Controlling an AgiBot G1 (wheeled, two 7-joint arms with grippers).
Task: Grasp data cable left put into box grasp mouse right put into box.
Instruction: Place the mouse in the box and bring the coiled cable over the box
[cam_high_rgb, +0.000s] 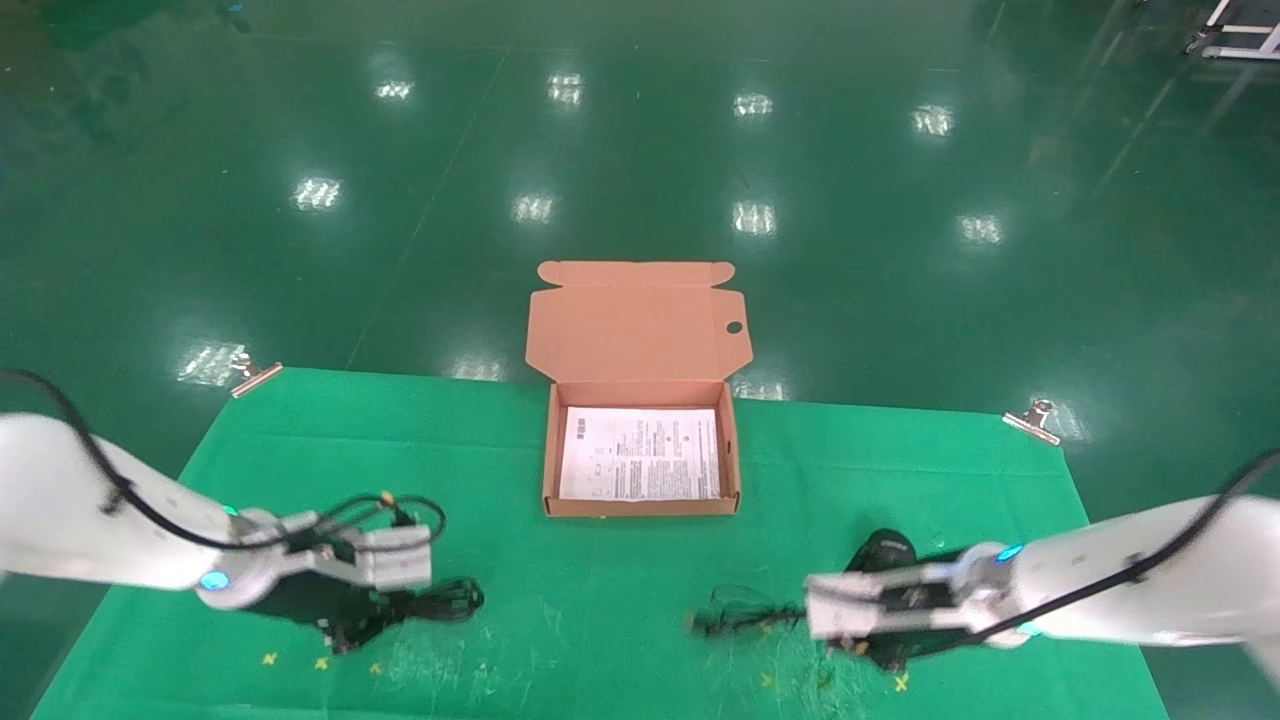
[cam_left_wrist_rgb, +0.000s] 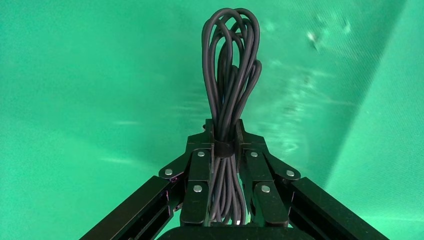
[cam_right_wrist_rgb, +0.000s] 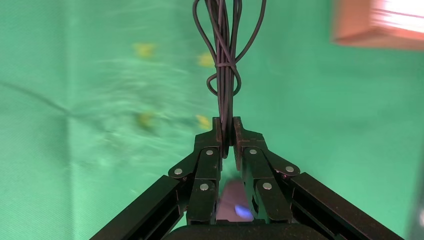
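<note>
The data cable (cam_left_wrist_rgb: 230, 65) is a black looped bundle. My left gripper (cam_left_wrist_rgb: 224, 131) is shut on its pinched middle, low over the green cloth at the front left (cam_high_rgb: 398, 603); the loops stick out past the fingertips (cam_high_rgb: 450, 598). My right gripper (cam_right_wrist_rgb: 226, 131) is shut on the mouse's thin tied cord (cam_right_wrist_rgb: 225, 65) at the front right (cam_high_rgb: 812, 622). The black mouse (cam_high_rgb: 885, 550) lies partly under that gripper, and its blue-lit wheel (cam_right_wrist_rgb: 242, 212) shows between the finger links. The open cardboard box (cam_high_rgb: 640, 507) stands at the table's far middle, with a white printed sheet (cam_high_rgb: 640, 455) inside.
The box lid (cam_high_rgb: 640, 325) lies open beyond the table's far edge. Metal clips hold the green cloth at the far left (cam_high_rgb: 255, 375) and far right (cam_high_rgb: 1030, 420) corners. Small yellow marks (cam_high_rgb: 320, 662) dot the front of the cloth. A box corner (cam_right_wrist_rgb: 380, 22) shows in the right wrist view.
</note>
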